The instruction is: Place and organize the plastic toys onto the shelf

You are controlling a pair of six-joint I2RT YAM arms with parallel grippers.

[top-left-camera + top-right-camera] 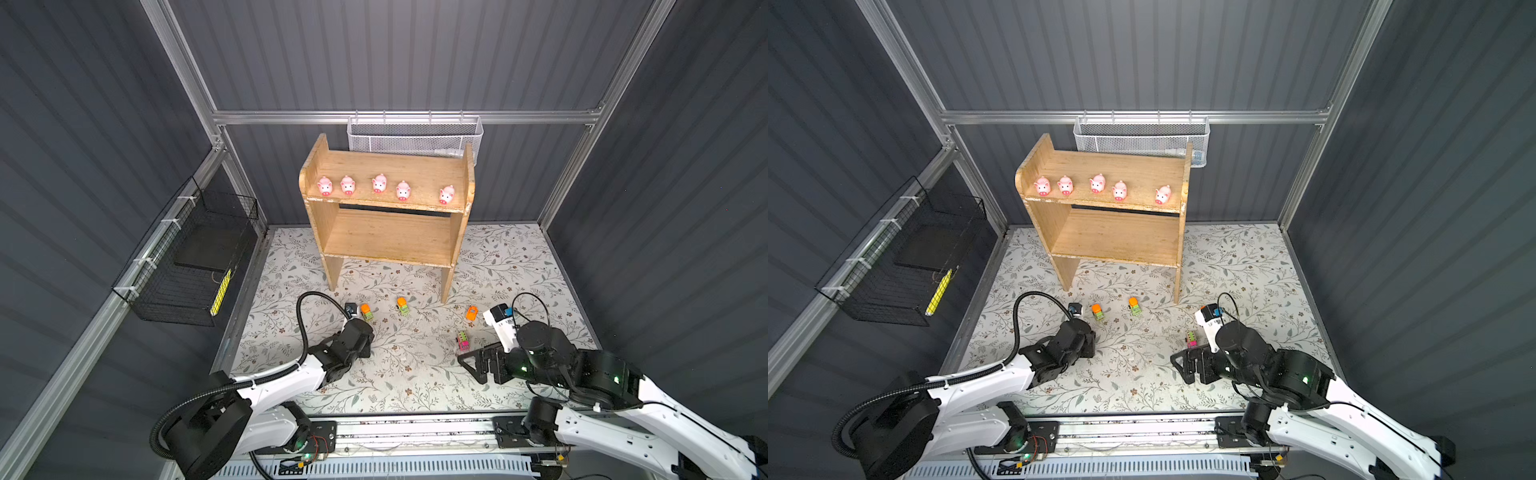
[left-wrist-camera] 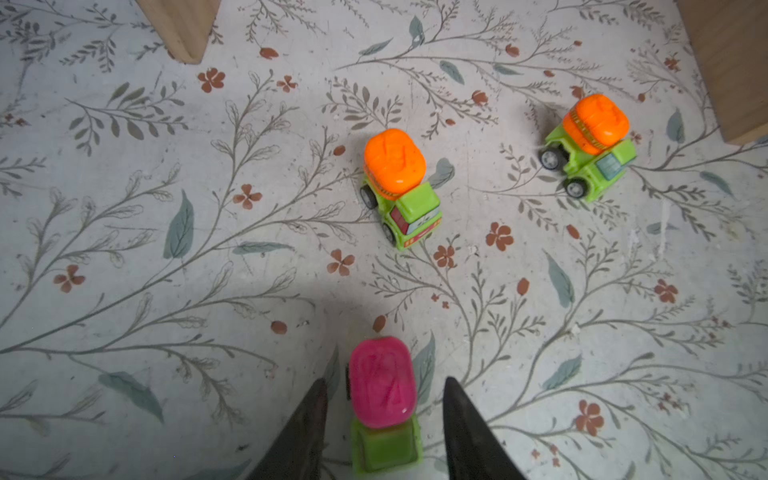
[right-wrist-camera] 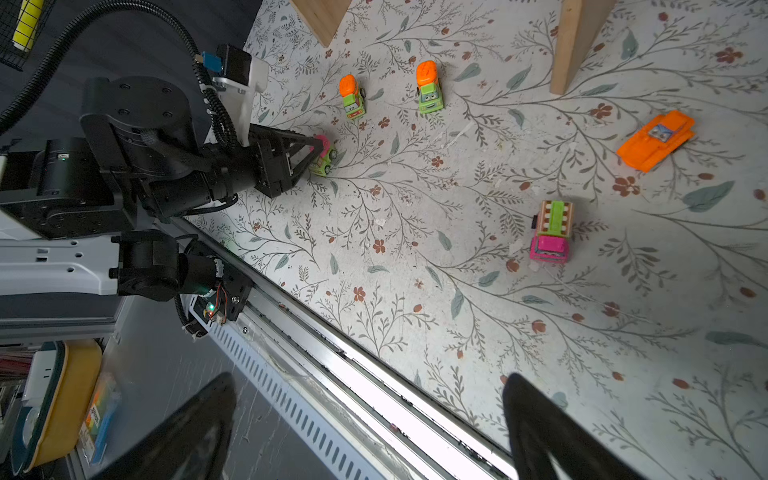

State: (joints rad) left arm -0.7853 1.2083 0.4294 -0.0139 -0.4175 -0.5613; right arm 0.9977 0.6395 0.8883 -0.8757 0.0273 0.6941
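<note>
Left wrist view, pink-topped truck (image 2: 382,386) between parted left pincer (image 2: 386,381), not touching

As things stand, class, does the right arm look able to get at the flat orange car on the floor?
Probably yes. The orange car lies uncovered on the floor on that arm's side, clear of the pink truck. The right gripper is open and empty, but points elsewhere.
</note>
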